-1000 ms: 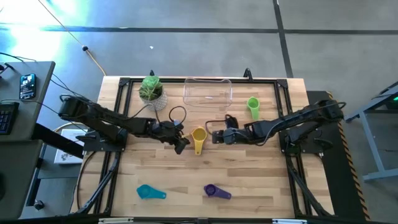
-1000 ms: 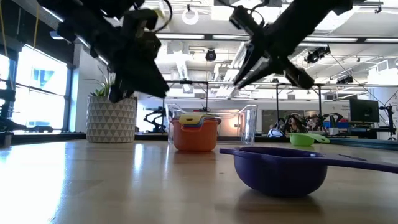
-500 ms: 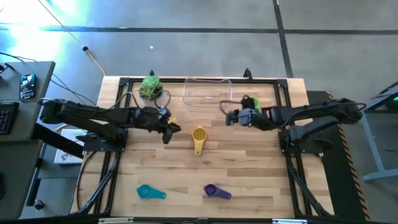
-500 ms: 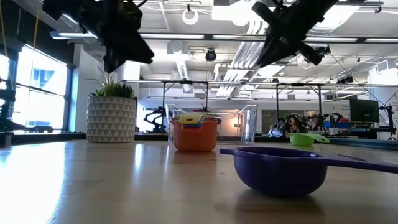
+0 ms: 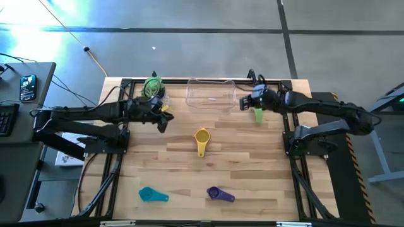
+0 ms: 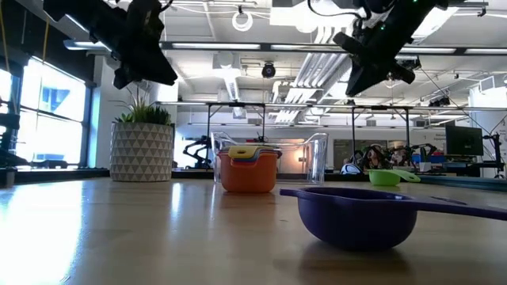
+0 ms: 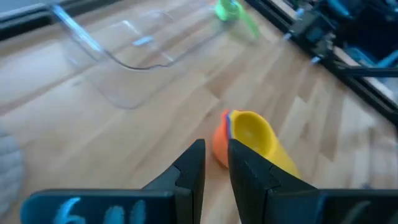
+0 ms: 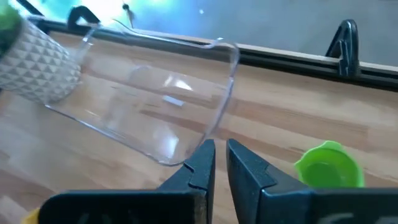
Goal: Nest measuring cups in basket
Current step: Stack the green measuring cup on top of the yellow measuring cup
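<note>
A nested stack (image 5: 201,140) with a yellow cup on top and an orange cup outermost (image 6: 248,168) stands on the table's middle, and also shows in the left wrist view (image 7: 245,137). The green cup (image 5: 257,111) lies beside the clear basket (image 5: 211,93). The teal cup (image 5: 151,195) and the purple cup (image 5: 219,194) lie near the front edge. My left gripper (image 5: 163,121) hangs slightly open and empty left of the stack. My right gripper (image 5: 243,103) hangs shut and empty between the basket and the green cup (image 8: 328,167).
A white patterned pot with a green plant (image 5: 153,88) stands at the far left, close to my left gripper. The basket's right wall (image 8: 224,87) is just ahead of my right gripper. Bare wood lies between the stack and the front cups.
Both grippers have drawn away from the stack and risen. My left gripper has gone toward the table's left and far edge, toward the plant. My right gripper has gone toward the far right, to the green cup. The stack has stayed in place.
</note>
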Controlling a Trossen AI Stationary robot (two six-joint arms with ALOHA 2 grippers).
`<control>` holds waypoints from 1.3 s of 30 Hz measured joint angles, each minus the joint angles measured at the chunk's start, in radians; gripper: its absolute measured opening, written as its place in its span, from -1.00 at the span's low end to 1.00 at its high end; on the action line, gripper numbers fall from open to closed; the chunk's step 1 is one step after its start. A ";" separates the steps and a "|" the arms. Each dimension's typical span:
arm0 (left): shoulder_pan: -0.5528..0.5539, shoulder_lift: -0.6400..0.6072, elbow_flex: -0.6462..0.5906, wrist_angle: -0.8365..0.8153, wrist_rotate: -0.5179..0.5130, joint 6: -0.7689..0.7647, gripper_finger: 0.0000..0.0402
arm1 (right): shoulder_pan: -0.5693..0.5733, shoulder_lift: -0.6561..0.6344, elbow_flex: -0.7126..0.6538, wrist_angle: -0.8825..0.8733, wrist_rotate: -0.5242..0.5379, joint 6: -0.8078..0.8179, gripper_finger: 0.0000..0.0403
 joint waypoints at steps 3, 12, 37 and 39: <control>0.037 -0.007 0.000 -0.013 -0.004 0.012 -0.70 | -0.082 0.004 0.000 -0.009 -0.072 -0.072 -0.77; 0.148 -0.006 0.000 -0.019 -0.010 0.012 -0.70 | -0.275 0.034 0.000 -0.046 -0.177 -0.202 -0.47; 0.251 -0.006 0.000 -0.018 -0.013 0.030 -0.70 | -0.326 0.400 0.000 -0.142 -0.333 -0.426 -0.49; 0.251 -0.006 0.000 -0.018 -0.013 0.030 -0.70 | -0.326 0.409 0.000 -0.142 -0.324 -0.426 -0.49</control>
